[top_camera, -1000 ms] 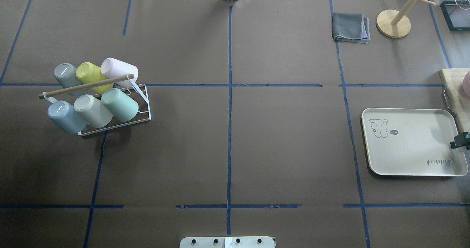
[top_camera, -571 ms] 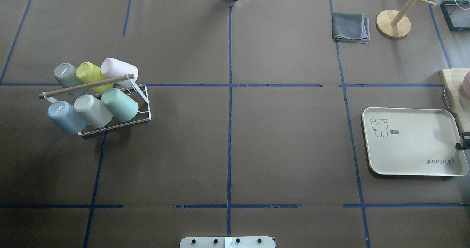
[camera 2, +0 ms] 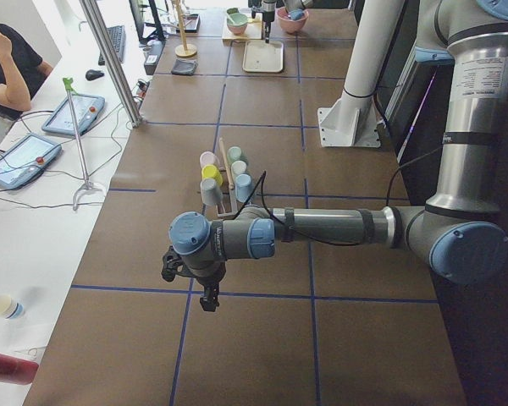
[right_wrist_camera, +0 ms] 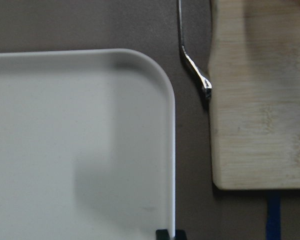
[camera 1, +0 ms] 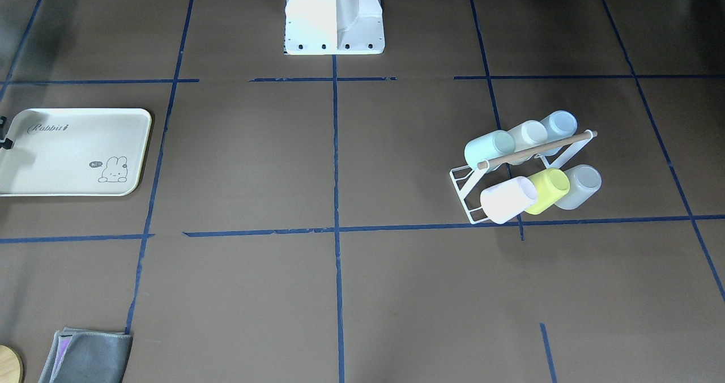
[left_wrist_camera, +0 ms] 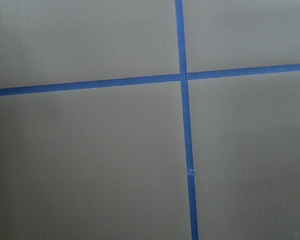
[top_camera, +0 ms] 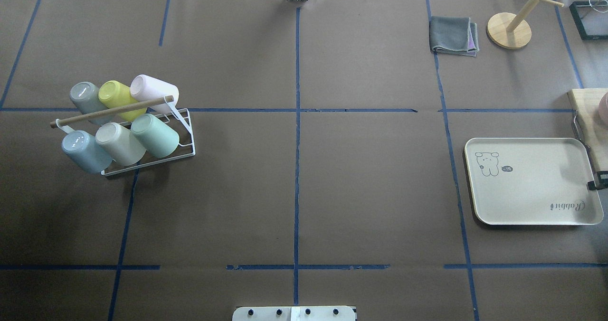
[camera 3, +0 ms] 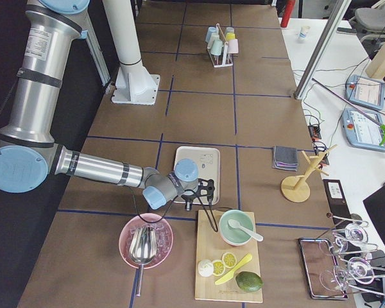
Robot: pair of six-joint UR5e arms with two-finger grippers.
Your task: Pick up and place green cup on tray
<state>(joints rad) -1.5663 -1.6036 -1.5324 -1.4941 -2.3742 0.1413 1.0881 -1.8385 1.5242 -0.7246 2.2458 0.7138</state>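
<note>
Overhead exterior view shows the green cup (top_camera: pixel 156 135) tipped on the rack (top_camera: pixel 95 115) at the left side of the table (top_camera: pixel 370 183). It is the right-hand one of the three cups in the row nearer the robot, just beside a beige cup (top_camera: pixel 121 144). The tray (top_camera: pixel 532 188) lies flat and bare on the right side, well apart from the cup. The right gripper (top_camera: pixel 596 183) is at the tray's right rim. In its wrist view its dark fingertips (right_wrist_camera: pixel 162 234) sit one on each side of that rim (only their very ends show at the bottom edge), pinching it. A wooden board (right_wrist_camera: pixel 260 100) lies just beside the tray. The left gripper (camera 2: pixel 207 292) hangs over bare table short of the rack, its fingers spread wide.
</note>
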